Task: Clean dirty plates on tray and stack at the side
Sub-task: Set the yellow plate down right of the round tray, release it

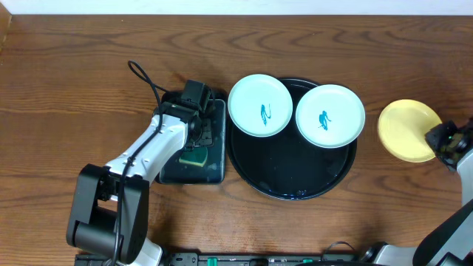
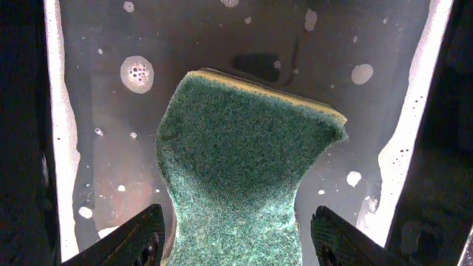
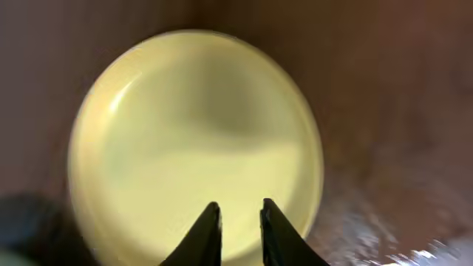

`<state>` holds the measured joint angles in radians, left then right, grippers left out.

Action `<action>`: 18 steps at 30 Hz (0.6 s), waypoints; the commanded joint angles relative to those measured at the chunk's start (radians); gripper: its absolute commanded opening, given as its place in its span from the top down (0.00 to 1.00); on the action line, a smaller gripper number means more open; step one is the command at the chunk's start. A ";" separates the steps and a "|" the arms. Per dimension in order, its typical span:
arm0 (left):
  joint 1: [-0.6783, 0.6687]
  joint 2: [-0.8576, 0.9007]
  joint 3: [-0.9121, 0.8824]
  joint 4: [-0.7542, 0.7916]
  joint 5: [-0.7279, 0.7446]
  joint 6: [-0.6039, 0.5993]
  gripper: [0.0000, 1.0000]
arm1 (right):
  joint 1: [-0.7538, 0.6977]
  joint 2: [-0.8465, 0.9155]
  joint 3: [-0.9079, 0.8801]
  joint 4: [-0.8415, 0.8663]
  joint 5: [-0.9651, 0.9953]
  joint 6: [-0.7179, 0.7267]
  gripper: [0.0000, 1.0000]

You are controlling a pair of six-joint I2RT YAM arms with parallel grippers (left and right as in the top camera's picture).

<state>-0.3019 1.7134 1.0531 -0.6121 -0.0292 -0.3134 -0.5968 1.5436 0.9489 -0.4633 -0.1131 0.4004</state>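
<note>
Two pale mint plates, the left one [image 1: 259, 105] and the right one [image 1: 329, 114], lie side by side on the back half of the round black tray [image 1: 295, 171]; each has a teal squiggle at its centre. A pale yellow plate [image 1: 405, 129] [image 3: 196, 140] rests on the table right of the tray, its face unmarked. My right gripper [image 1: 437, 140] [image 3: 240, 205] hovers at that plate's right edge, jaws a narrow gap apart with nothing between them. My left gripper [image 1: 199, 137] [image 2: 236, 218] straddles a green sponge [image 2: 247, 170], open, with a small gap on each side.
The sponge [image 1: 195, 157] lies in a small rectangular black tray [image 1: 216, 168] left of the round one; its wet floor [image 2: 111, 133] carries foam spots. The left arm's cable [image 1: 144, 77] loops over the table behind it. Bare wood surrounds both trays.
</note>
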 commanded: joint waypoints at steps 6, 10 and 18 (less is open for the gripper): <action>0.004 0.015 -0.016 0.000 -0.004 0.002 0.35 | 0.145 -0.002 0.020 0.005 -0.212 -0.259 0.82; 0.004 0.015 -0.016 -0.001 -0.004 0.002 0.36 | 0.246 0.007 0.020 0.014 -0.185 -0.294 0.82; 0.004 0.015 -0.016 -0.001 -0.004 0.002 0.36 | 0.390 0.089 0.019 0.014 -0.071 -0.294 0.75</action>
<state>-0.3019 1.7134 1.0531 -0.6125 -0.0292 -0.3134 -0.2398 1.5898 0.9493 -0.4503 -0.2283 0.1284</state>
